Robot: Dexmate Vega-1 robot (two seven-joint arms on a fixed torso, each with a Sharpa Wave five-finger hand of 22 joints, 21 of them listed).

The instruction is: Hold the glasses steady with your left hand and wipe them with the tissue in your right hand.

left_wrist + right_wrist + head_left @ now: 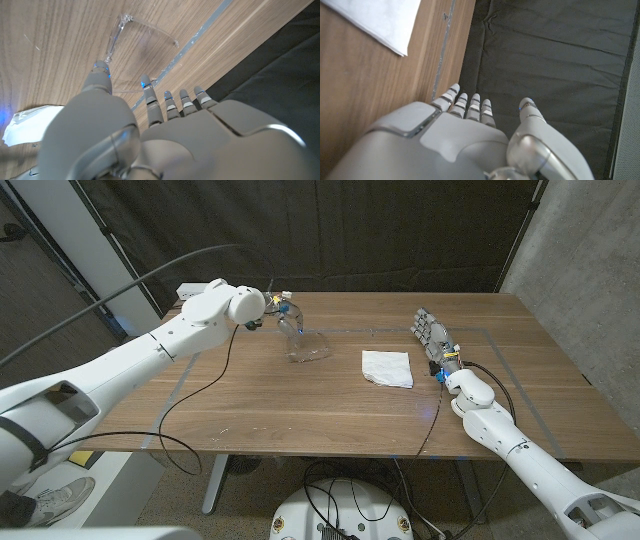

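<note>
Spanning a dark-curtained room, a taped wooden table [250, 405].

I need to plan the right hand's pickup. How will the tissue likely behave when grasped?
The tissue is thin, folded and flat on the table, so it will probably be floppy and crumple. It looks very light and may slide when pushed. The right hand may struggle to get under its edge.

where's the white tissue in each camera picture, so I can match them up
Head view: the tissue lies on the table between the glasses and the right hand.
Left wrist view: a white piece beside the left hand.
Right wrist view: white corner.
Shared landmark: the pale tape line.
</note>
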